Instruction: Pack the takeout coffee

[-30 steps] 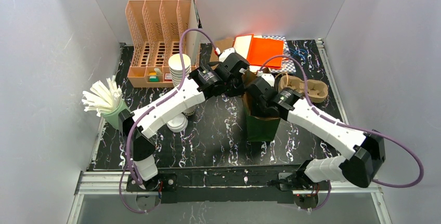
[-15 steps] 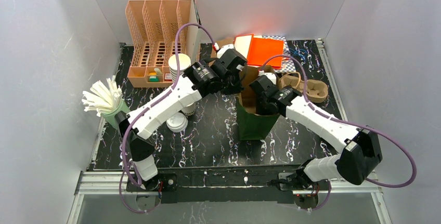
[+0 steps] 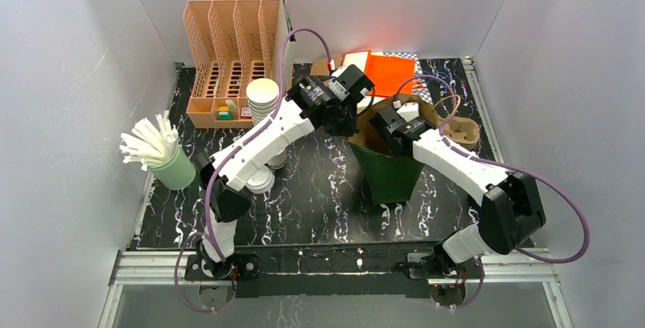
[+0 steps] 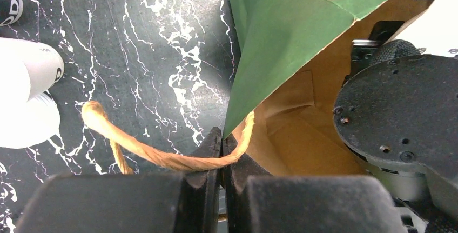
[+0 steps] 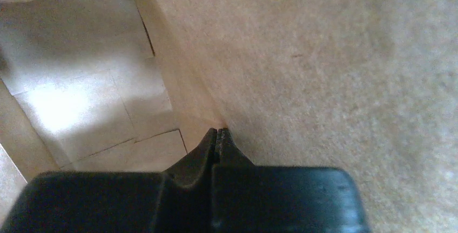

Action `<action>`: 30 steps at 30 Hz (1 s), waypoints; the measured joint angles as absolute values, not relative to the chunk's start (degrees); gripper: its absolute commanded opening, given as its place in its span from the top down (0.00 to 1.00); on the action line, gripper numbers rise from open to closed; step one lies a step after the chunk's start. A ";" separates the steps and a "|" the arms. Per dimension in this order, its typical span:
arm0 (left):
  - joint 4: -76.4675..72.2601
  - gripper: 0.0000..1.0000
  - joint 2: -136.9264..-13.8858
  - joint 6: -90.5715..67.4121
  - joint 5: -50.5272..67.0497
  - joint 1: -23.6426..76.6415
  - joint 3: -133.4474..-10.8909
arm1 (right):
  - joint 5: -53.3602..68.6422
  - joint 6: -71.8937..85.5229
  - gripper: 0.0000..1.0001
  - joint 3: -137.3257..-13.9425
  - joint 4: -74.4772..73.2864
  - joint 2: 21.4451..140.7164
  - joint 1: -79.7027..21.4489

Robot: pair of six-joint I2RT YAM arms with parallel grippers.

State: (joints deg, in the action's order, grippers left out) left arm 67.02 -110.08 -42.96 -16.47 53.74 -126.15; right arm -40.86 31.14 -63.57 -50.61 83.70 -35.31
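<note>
1. Standing at the far left of the black marbled table (image 3: 319, 202) is a green cup of white straws (image 3: 163, 153), with a peach slotted rack (image 3: 228, 50) behind it at the back wall.
2. Just in front of the rack rises a tall stack of nested white cups (image 3: 262, 98). Nearer the arms lie loose white lids (image 3: 259, 181).
3. Beside those lids, and mostly hidden under the left arm, I make out what looks like the takeout coffee cup (image 3: 275, 163). It sits on the table, outside the bag and well apart from both grippers.
4. The left gripper (image 4: 221, 142) reaches over the middle of the table. Its fingers are pinched tight on a paper rim beside the brown twine handle (image 4: 162, 159), which loops off to one side.
5. That handle belongs to the green paper bag (image 3: 389, 174), which stands tilted with its mouth open and its brown lining showing.
6. The right gripper (image 5: 217, 133) is down inside the bag, jaws pressed together against the brown inner wall. I cannot tell whether any paper is caught between them.
7. Further right sits a brown pulp cup carrier (image 3: 459, 130), with orange sheets (image 3: 388, 74) at the back.
</note>
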 measured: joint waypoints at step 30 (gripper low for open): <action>63.46 1.00 -109.73 -43.44 -11.81 50.81 -123.92 | 7.33 18.59 0.65 -98.02 -48.42 81.58 -33.43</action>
